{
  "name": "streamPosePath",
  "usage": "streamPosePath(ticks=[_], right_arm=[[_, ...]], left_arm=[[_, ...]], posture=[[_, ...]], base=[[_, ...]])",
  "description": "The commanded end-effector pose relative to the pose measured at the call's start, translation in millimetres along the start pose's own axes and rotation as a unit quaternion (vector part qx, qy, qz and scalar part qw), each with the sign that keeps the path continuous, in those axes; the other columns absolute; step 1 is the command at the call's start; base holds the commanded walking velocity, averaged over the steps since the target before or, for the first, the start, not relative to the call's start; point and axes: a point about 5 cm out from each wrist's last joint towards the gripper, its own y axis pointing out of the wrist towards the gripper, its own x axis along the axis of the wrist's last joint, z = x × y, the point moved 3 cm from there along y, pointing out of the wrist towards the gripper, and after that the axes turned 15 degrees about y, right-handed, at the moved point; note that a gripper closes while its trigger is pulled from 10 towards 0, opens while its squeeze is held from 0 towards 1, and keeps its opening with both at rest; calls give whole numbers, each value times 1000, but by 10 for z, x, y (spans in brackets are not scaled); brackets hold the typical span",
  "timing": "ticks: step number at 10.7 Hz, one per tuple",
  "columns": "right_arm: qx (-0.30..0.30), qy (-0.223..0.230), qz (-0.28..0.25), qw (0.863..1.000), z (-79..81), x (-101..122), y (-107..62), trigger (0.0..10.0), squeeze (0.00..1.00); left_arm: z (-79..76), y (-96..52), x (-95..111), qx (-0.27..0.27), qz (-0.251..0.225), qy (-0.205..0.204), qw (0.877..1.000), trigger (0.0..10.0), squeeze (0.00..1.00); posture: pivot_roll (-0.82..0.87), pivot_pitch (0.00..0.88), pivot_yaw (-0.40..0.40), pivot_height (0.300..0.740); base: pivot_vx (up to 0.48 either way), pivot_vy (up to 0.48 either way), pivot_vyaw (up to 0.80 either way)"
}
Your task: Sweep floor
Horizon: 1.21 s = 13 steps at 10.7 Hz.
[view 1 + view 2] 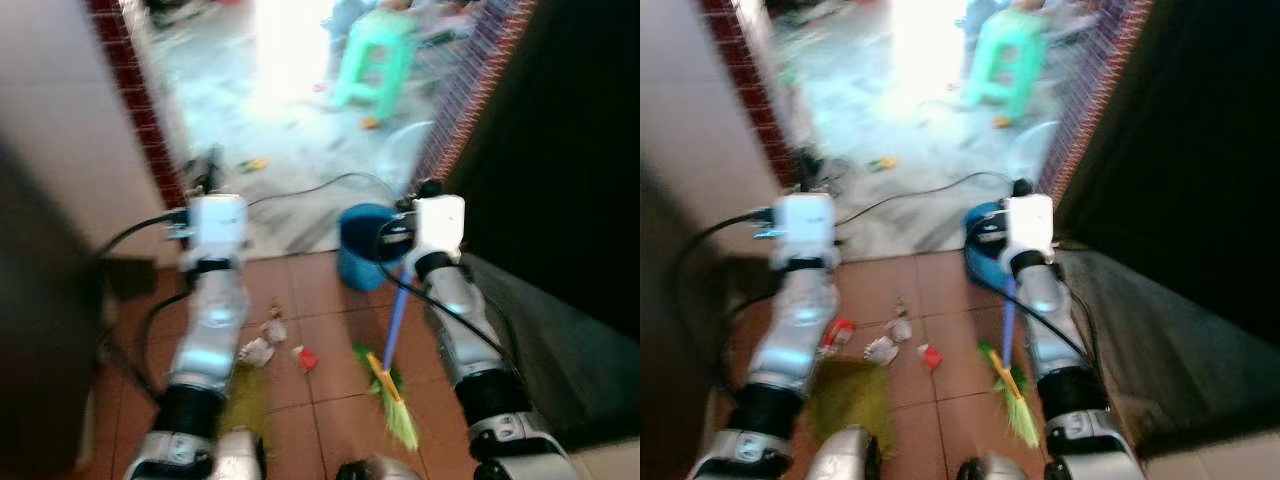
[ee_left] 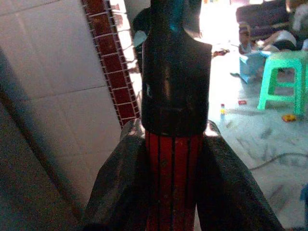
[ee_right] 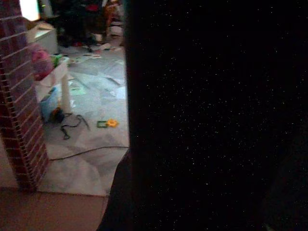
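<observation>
brooms [image 1: 395,385]: 1; blue buckets [image 1: 362,245]: 1; green stools [image 1: 378,55]: 1; cables [image 1: 310,188]: 1

Blue-handled broom [image 1: 396,330] with green bristles, blue bucket [image 1: 362,247], mint-green stool [image 1: 378,57], terracotta tiled floor [image 1: 330,400].

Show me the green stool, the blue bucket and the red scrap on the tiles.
Stool [image 1: 375,55], left eye view, its seat and legs.
Bucket [image 1: 358,250], left eye view, its side wall.
Red scrap [image 1: 307,358], left eye view, its middle.
</observation>
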Motion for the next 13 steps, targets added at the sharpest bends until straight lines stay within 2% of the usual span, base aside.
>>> streamPosePath(ticks=[1,4,6,7,9,11,13], right_arm=[[9,1,-6,1000,53,46,34,10000,0],[10,7,-14,1000,83,65,43,10000,0],[-12,12,-12,1000,16,4,26,10000,0],[-18,15,-9,1000,13,-28,30,10000,0],[-11,23,-23,999,119,41,83,10000,0],[-13,24,-24,999,119,25,79,10000,0],[-27,15,-28,999,43,44,68,10000,0]], left_arm=[[69,37,54,9,-18,0,1000,10000,0],[110,34,21,5,-15,-12,1000,10000,0],[129,-6,-85,4,4,-40,999,10000,0],[129,-6,-99,-1,3,-38,999,10000,0],[134,1,-90,-17,1,-46,999,10000,0],[64,-22,-56,-43,-3,-64,997,10000,0],[36,-46,-2,-63,-13,-84,994,10000,0]], posture=[[30,57,-59,740],[36,48,-55,740],[41,22,-54,740],[44,13,-48,740],[48,12,-26,740],[45,20,-28,740],[36,30,-30,740]], base=[[0,0,800],[0,0,794],[0,0,794],[0,0,794],[0,0,794],[0,0,794],[0,0,0]])
